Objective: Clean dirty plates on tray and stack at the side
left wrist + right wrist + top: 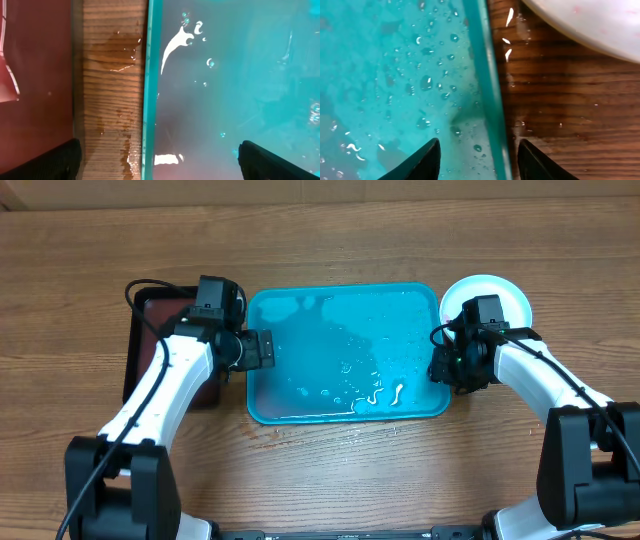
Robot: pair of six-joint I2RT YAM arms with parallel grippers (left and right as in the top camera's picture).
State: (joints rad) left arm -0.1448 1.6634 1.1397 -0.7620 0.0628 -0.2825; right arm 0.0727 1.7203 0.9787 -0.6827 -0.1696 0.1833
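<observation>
The turquoise tray (300, 395) lies wet in the middle of the table, beaded with water, and no plate shows on it. A pale plate (505, 292) rests on the wood just off the tray's far right corner; its white edge (590, 20) carries a faint pink speck. I cannot tell whether more plates lie beneath it. My left gripper (268, 349) hangs open, with its wide jaws (160, 162) straddling the tray's left rim (146, 90). My right gripper (445, 368) is open too (479, 160), one finger over the tray and one over the wood, with the right rim (490, 90) between them untouched.
A black tray with a dark red inside (150, 330) sits left of the turquoise one, partly under my left arm, and a pale sheet-like edge (7, 75) lies in it. The wood strip (110, 75) between the trays is wet. Drops wet the wood (560, 100) by the plate.
</observation>
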